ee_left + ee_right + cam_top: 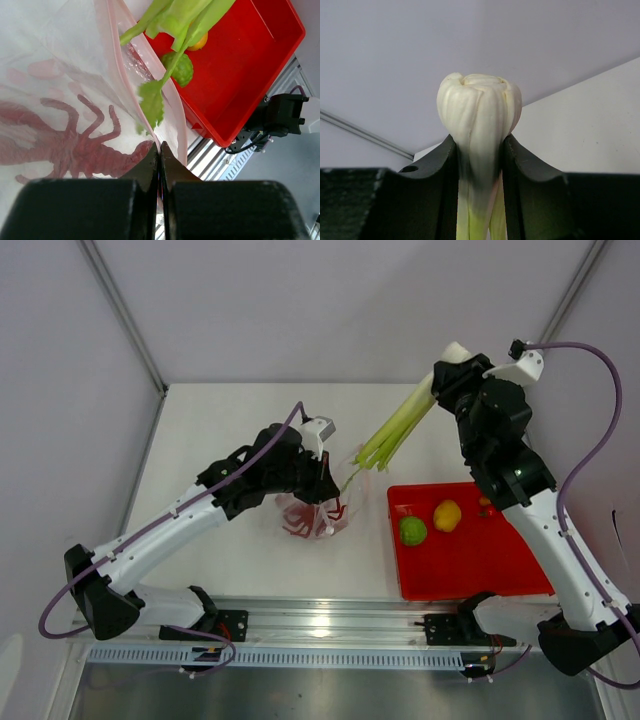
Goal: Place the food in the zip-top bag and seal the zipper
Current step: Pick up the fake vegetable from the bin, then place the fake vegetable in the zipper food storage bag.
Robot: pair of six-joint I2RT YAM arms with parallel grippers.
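My left gripper [160, 150] [328, 490] is shut on the mouth edge of the clear zip-top bag [55, 85] [305, 515], which carries a red lobster print. The pink zipper [119, 65] runs up from the jaws. My right gripper [479, 145] [447, 375] is shut on the white base of the long pale-green stalk [479, 112] [400, 425]. The stalk slants down to the left, and its leafy tip [151, 102] hangs at the bag's mouth. A round green fruit [413, 530] [180, 67] and a yellow piece [447, 515] [200, 42] lie in the red tray [480, 560].
The red tray [250, 75] sits right of the bag, near the table's front edge. A small orange-red piece [485, 504] lies at its far side by the right arm. A metal rail [320, 620] with the arm bases runs along the near edge.
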